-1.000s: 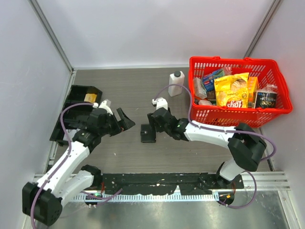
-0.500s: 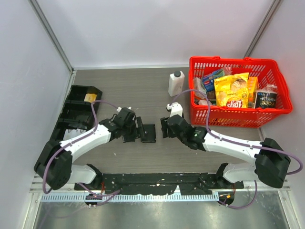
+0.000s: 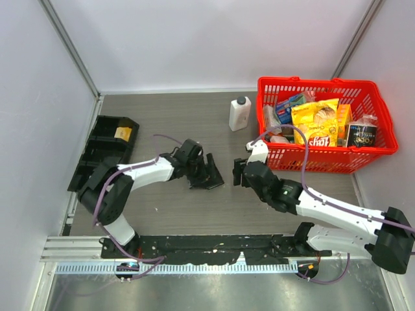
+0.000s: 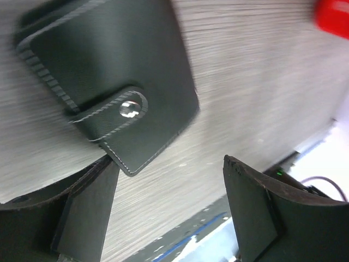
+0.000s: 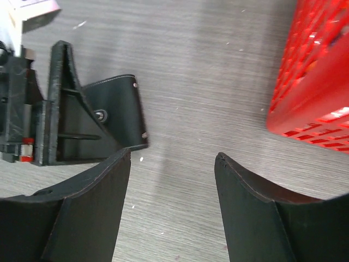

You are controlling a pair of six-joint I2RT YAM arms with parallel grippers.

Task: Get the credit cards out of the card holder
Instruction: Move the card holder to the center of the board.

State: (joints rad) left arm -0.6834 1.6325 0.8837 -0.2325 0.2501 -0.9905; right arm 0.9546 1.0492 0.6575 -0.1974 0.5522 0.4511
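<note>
The card holder (image 4: 109,71), a black wallet, lies closed on the table with its tab snapped shut, so the credit cards are hidden. In the top view the card holder (image 3: 214,181) sits mid-table, partly under my left gripper (image 3: 202,168). That left gripper (image 4: 169,183) is open and low over the wallet's near corner, which touches one fingertip (image 4: 103,169); nothing is between the fingers. My right gripper (image 3: 238,173) hangs open just right of the wallet. In its own view the right gripper (image 5: 172,161) frames bare table, with the card holder (image 5: 122,106) beyond its left finger.
A red basket (image 3: 305,159) full of groceries stands at the back right, and the red basket (image 5: 316,82) is close to my right gripper. A white bottle (image 3: 239,113) stands left of it. A black compartment tray (image 3: 104,155) lies at the left edge.
My left arm moved a little right to the wallet and came down on it. The right arm drew back to the right. The wallet shifted slightly right and turned.
</note>
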